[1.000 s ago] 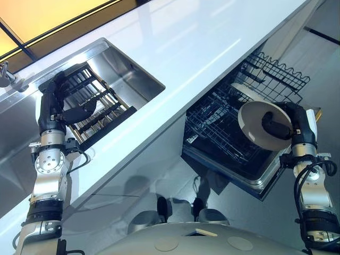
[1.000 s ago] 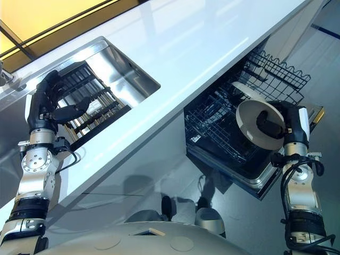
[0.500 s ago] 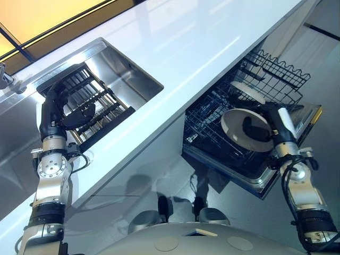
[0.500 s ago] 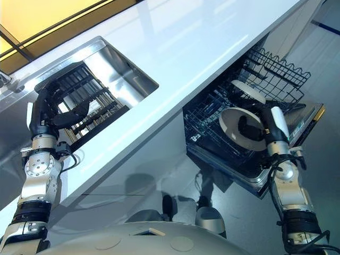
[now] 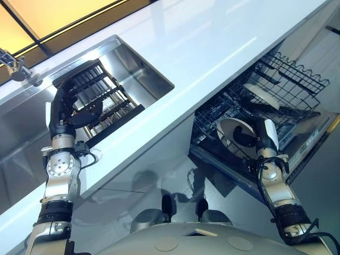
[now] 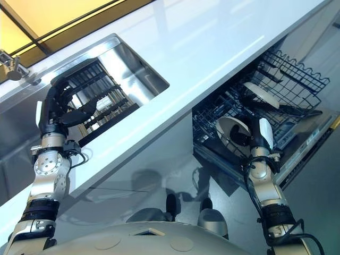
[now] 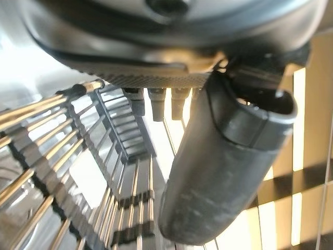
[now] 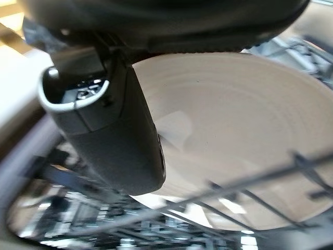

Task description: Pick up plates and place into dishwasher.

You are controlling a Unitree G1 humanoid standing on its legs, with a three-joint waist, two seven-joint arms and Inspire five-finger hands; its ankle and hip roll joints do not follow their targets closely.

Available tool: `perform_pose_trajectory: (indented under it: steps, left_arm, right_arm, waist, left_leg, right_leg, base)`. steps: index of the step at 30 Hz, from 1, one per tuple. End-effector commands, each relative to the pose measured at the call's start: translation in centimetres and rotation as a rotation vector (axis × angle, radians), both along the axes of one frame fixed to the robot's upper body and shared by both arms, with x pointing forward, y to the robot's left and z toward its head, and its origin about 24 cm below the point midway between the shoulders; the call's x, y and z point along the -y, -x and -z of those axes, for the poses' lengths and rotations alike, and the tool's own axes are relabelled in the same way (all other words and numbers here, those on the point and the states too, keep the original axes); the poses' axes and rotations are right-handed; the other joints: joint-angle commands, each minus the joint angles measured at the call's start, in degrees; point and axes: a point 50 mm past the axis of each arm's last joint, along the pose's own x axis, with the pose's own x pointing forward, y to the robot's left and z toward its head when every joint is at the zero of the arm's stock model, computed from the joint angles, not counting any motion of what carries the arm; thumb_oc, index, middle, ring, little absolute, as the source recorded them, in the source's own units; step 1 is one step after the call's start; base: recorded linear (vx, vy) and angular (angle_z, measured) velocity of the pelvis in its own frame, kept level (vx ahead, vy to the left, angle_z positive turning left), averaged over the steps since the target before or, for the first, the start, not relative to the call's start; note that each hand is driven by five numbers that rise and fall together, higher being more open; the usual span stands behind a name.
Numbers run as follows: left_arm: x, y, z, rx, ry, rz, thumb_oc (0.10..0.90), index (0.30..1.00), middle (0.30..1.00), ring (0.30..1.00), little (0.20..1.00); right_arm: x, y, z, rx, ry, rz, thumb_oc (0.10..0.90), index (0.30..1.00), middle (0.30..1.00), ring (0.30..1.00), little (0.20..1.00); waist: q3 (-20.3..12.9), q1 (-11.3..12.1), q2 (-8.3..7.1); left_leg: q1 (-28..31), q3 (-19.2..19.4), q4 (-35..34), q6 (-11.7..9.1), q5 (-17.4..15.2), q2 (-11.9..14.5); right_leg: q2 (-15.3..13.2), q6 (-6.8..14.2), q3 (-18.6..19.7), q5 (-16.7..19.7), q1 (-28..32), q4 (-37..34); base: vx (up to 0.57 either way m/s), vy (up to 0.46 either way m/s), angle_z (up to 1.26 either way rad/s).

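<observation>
Left eye view: your right hand (image 5: 249, 139) grips a white plate (image 5: 232, 129) at about 4 o'clock in the scene, thumb curled across its face, the plate held on edge down among the wires of the open dishwasher's lower rack (image 5: 212, 114). Your right wrist view confirms the pinch, with the thumb lying on the pale plate and a rack wire crossing in front of it. A second white plate (image 5: 263, 91) already sits in the rack at 2 o'clock, just beyond the held one. Your left hand (image 5: 71, 109) hangs at 9 o'clock over the steel sink (image 5: 143, 69), above the dark slatted drying rack (image 5: 109, 109) that lies inside it; its fingers are loosely bent and hold nothing, the thumb standing apart. The white tabletop (image 5: 212, 32) runs between the sink and the dishwasher.
</observation>
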Motion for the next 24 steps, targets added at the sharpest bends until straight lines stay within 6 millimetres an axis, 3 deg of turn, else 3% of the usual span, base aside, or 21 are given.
perform_pose_trajectory:
  steps: [1,5,13,19,24]
  left_arm:
    - [1.5,-1.1,-3.5,0.179,-0.088,0.102,0.800,0.900,0.900,0.900,0.900]
    - [2.1,-1.4,-3.4,0.162,-0.085,0.134,0.800,0.900,0.900,0.900,0.900]
    - [2.7,-0.9,-2.1,0.127,-0.029,0.151,0.800,0.900,0.900,0.900,0.900]
    - [2.1,-0.5,-1.5,0.108,-0.007,0.143,0.800,0.900,0.900,0.900,0.900]
    - [1.8,-0.3,-1.4,0.101,-0.008,0.139,0.800,0.900,0.900,0.900,0.900]
  right_arm:
    - [-1.0,-2.5,-2.1,0.121,-0.040,-0.005,0.800,0.900,0.900,0.900,0.900]
    - [-1.2,-3.1,-2.6,0.183,-0.075,0.040,0.800,0.900,0.900,0.900,0.900]
    - [-2.3,-3.2,-7.8,0.651,-0.141,0.057,0.800,0.900,0.900,0.900,0.900]
    - [-1.1,-1.6,-10.1,0.883,-0.256,0.084,0.800,0.900,0.900,0.900,0.900]
    - [0.1,-0.6,-10.6,0.975,-0.376,0.143,0.800,0.900,0.900,0.900,0.900]
  waist:
    - [-2.81,2.39,0.61]
    - [-2.75,2.78,0.95]
    - [-2.75,2.13,1.61]
    - [-3.19,0.89,1.31]
    - [-3.08,0.11,0.93]
  left_leg:
    - [0.54,0.97,0.49,-1.95,-5.89,-0.22]
    - [0.69,0.74,0.49,-1.74,-5.96,-0.44]
    - [1.27,1.39,0.32,-0.88,-6.51,-0.81]
    - [1.61,2.71,0.10,-0.50,-7.18,-0.85]
    - [1.85,3.62,0.10,-0.28,-7.53,-0.71]
  right_leg:
    - [1.71,0.10,-0.57,-8.59,-3.97,8.75]
    - [1.51,0.16,-0.68,-8.44,-3.95,8.92]
    - [1.24,0.57,-0.04,-8.24,-3.98,8.92]
    - [1.29,1.11,0.64,-7.88,-3.83,7.85]
    - [1.44,1.30,1.11,-7.81,-3.91,7.68]
  base:
    - [0.01,0.028,0.08]
    - [0.01,0.028,0.08]
    - [0.00,0.024,0.05]
    - [0.00,0.000,-0.02]
    - [0.00,-0.008,-0.12]
